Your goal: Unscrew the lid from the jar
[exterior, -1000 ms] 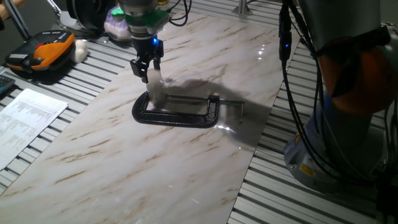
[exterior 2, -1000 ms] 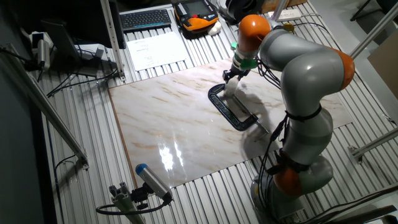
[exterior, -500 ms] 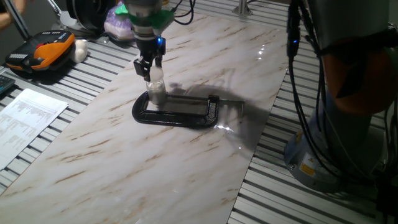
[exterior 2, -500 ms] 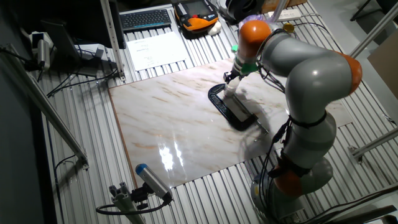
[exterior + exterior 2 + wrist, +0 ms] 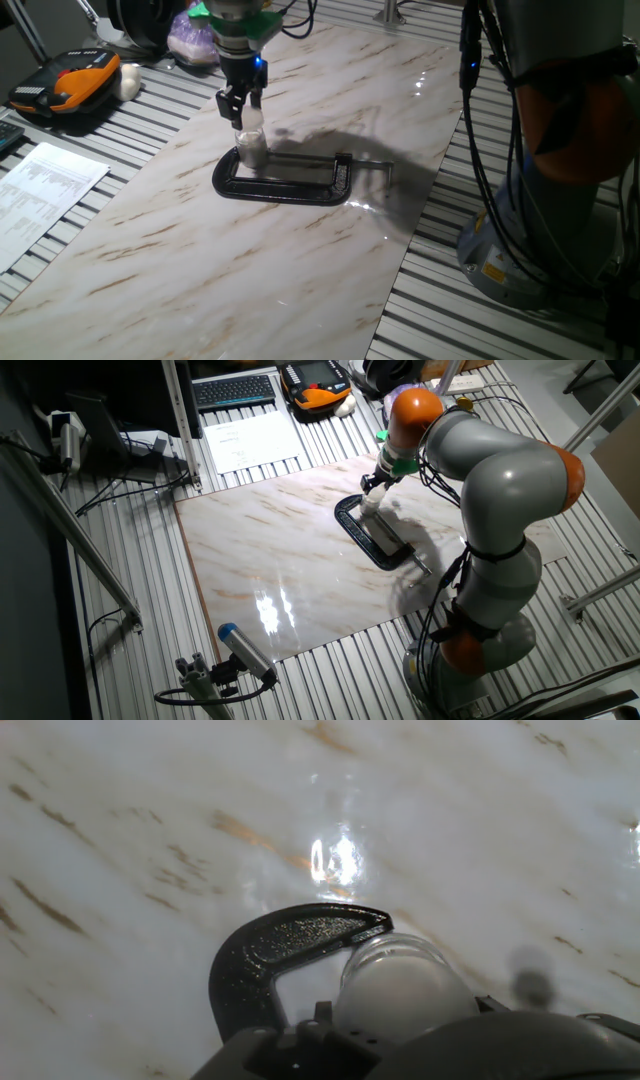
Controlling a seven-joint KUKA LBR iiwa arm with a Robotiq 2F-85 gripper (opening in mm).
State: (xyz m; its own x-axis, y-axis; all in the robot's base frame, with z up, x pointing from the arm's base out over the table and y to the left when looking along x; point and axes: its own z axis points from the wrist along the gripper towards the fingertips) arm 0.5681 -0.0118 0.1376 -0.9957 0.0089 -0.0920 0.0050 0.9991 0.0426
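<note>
Claw (image 5: 240,118) hangs straight over the jar (image 5: 250,150), fingers at its lid (image 5: 249,133), gripping it. Directly below, the jar stands upright, clamped in a black C-clamp (image 5: 285,180) lying flat on the marble table (image 5: 300,260).

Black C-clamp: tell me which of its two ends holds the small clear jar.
The curved jaw end of the black metal C-clamp, directly beneath the pincer, holds the small clear jar; the screw-handle end points away, bare.
</note>
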